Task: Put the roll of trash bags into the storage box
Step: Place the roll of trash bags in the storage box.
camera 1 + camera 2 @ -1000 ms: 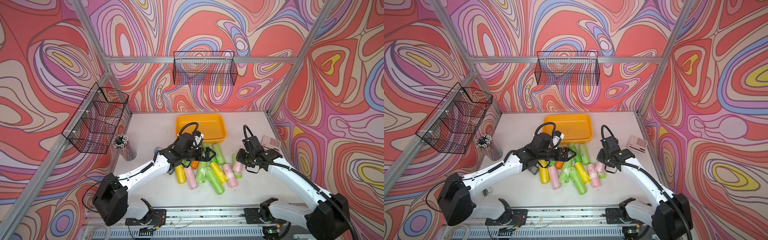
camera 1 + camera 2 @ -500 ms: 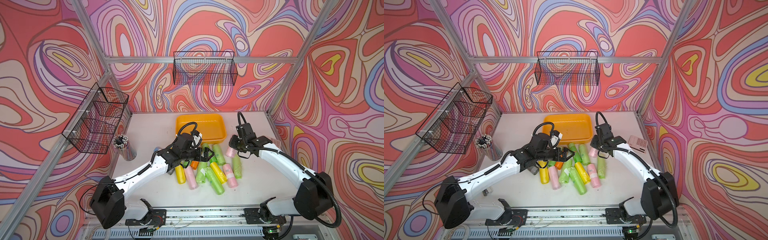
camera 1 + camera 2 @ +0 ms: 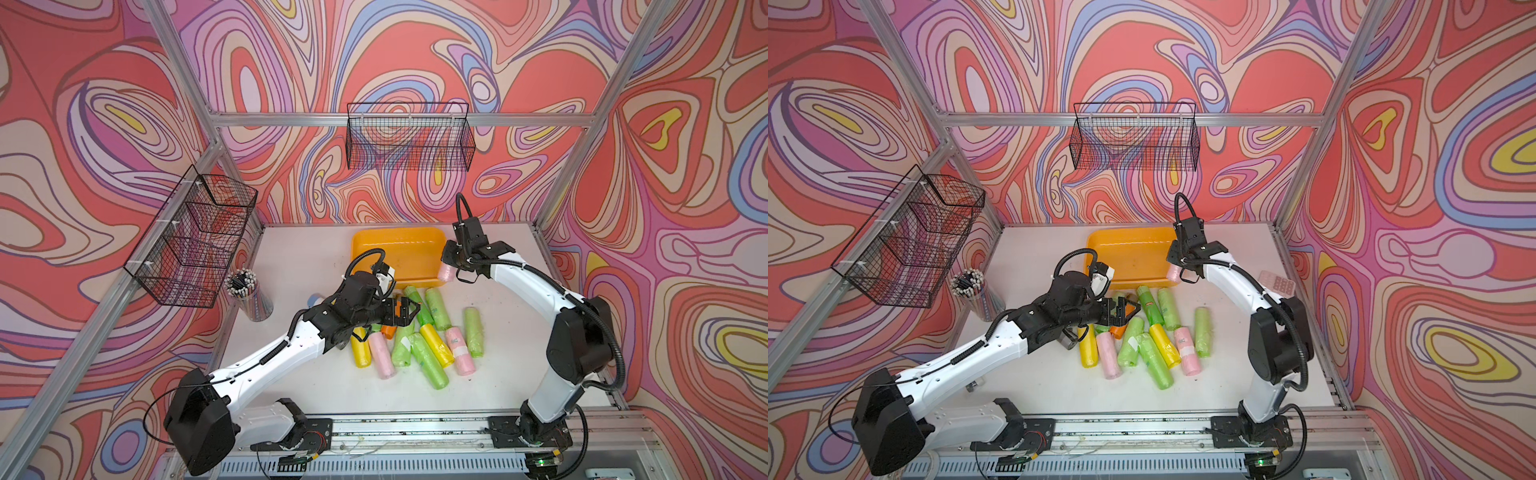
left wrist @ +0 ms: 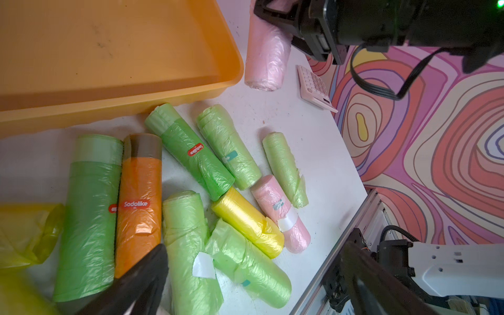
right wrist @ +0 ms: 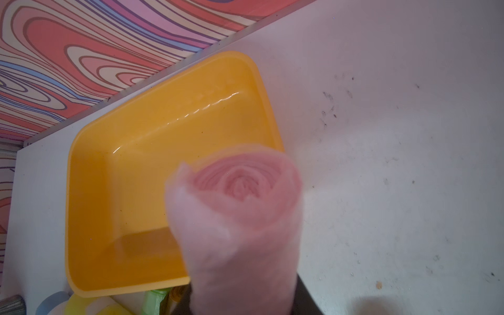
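At storage box [image 3: 397, 249] corner: right gripper [image 3: 451, 266] clamps pink roll [image 3: 446, 275]; left gripper [image 3: 411, 313] wide.

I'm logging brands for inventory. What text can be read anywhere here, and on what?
"Sodolike": red label, orange plastic trash-bag roll; small print beneath blurred.
"Sodolike": red label, slanted green plastic roll.
Wide green plastic roll beside the orange one: label mostly hidden.
Pink plastic calculator: keys too small.
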`<state>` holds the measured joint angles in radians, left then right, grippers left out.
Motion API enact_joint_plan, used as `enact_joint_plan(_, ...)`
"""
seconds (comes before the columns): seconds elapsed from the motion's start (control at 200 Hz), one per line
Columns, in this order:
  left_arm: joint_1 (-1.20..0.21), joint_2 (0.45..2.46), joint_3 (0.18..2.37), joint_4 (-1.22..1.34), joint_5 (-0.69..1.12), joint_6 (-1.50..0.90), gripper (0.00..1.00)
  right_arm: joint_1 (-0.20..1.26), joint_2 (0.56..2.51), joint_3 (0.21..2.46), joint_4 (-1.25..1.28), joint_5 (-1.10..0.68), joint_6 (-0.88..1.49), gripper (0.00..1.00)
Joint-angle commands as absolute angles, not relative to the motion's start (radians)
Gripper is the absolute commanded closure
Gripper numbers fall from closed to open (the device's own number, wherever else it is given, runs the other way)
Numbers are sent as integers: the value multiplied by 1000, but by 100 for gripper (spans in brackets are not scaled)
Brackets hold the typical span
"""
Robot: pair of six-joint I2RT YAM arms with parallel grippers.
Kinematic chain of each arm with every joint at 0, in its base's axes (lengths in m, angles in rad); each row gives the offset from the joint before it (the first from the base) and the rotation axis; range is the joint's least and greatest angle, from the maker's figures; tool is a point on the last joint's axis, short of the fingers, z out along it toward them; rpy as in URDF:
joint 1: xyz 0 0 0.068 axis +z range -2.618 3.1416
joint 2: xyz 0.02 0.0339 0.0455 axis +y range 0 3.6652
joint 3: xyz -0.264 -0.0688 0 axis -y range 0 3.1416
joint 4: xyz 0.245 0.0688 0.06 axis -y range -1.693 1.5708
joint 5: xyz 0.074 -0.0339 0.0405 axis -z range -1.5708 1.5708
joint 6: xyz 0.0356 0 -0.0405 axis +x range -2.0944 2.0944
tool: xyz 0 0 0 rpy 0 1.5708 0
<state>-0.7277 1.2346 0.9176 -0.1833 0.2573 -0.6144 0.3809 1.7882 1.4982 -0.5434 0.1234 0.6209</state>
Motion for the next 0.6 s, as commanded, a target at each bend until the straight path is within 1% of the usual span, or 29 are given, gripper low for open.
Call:
enact_joint_plan(0.0,-733,1209,897,-187,219,-624,0,392,1861,1589,-531,143,583,81)
enact_joint_plan(0.371,-733,1200,881,-186,183,-625,0,414,2078,1839,-587,182,509,83)
enact_joint_plan(0.596,-734,1182,858,-182,162,-630,0,430,2209,1985,-653,263,440,84)
